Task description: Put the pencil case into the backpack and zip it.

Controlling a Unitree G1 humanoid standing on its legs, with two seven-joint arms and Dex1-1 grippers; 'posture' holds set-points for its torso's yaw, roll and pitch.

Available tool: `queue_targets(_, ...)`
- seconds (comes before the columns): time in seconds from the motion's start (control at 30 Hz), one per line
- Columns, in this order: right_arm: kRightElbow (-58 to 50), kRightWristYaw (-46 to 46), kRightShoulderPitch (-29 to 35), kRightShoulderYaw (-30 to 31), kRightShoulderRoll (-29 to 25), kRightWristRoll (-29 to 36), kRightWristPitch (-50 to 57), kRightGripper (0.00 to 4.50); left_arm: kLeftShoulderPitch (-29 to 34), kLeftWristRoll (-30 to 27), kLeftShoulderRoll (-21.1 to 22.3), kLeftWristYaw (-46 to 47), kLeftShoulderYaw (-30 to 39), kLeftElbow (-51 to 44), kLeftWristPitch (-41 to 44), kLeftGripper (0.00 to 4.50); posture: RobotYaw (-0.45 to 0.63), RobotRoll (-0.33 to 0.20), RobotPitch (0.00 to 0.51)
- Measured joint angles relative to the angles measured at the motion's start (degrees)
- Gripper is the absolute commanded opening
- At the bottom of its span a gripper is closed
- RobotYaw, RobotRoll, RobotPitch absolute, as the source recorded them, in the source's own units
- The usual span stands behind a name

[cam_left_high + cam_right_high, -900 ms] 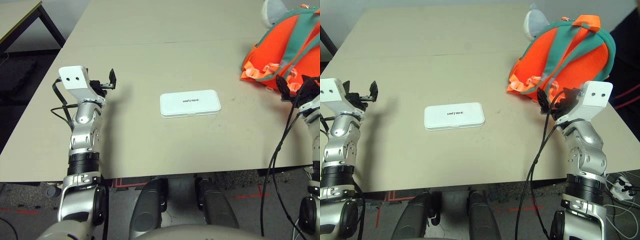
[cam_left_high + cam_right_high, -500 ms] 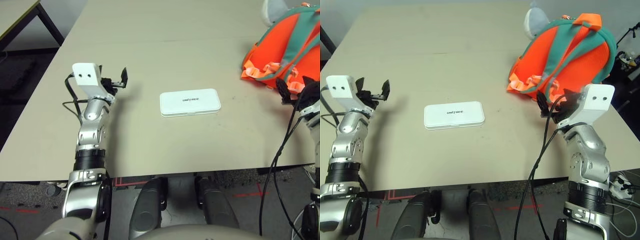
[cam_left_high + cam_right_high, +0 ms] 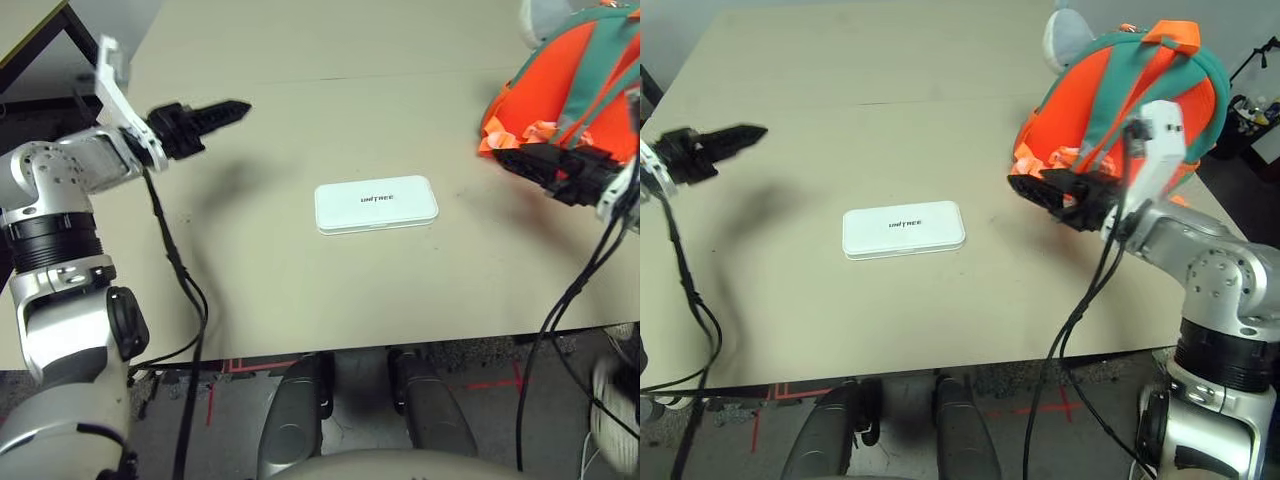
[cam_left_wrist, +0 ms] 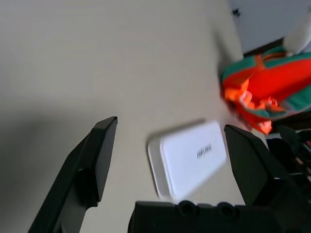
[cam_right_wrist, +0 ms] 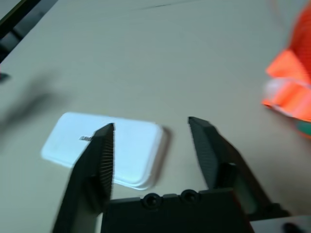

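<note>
In the right eye view, the backpack (image 3: 1110,110), orange and teal, stands on the table (image 3: 900,320) at the robot's right, beyond the right gripper (image 3: 1025,185), with loose orange straps at its base and a grey plush charm (image 3: 1068,38) by its top. Black cables (image 3: 1072,325) hang from the right gripper's wrist across the table's near edge. More cables (image 3: 185,280) trail from the left arm over that same edge.

The pencil case (image 3: 903,230) lies flat on the table between the two grippers, apart from both and from the backpack: a white rounded rectangle, closed, with small dark lettering on top and a thin seam along its side.

The left gripper (image 4: 167,128) is over the table to the case's left, fingers spread with nothing between them. The right gripper also has its fingers apart, holding nothing. Bare tabletop surrounds the case, with open surface between it and the near edge, and a wide stretch beyond it.
</note>
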Motion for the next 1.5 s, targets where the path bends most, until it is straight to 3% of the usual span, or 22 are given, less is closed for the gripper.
queue_targets(0.27,1.17,1.72,0.38,9.19,0.00,-7.01,-1.46,0.02,1.36,-0.18,-8.67,2.40,0.53,1.15,7.86,4.50,0.16,0.000,0.152)
queue_targets(0.77,9.53,6.61,1.24,16.45,0.61,-19.05,-10.13,0.02,2.26,1.97,-11.60,2.59,-2.11,1.94,5.54,4.50,0.14,0.000,0.168)
queue_targets(1.07,16.02,5.28,-2.54,17.78,3.86,-26.44,-13.89,0.02,2.37,2.19,-12.46,2.68,-1.10,3.40,7.38,4.50,0.15,0.000,0.172)
queue_targets(1.5,14.72,4.08,-4.67,19.97,8.09,-30.66,-12.58,0.02,-0.32,4.97,-14.95,2.39,0.02,15.89,5.44,4.50,0.13,0.000,0.175)
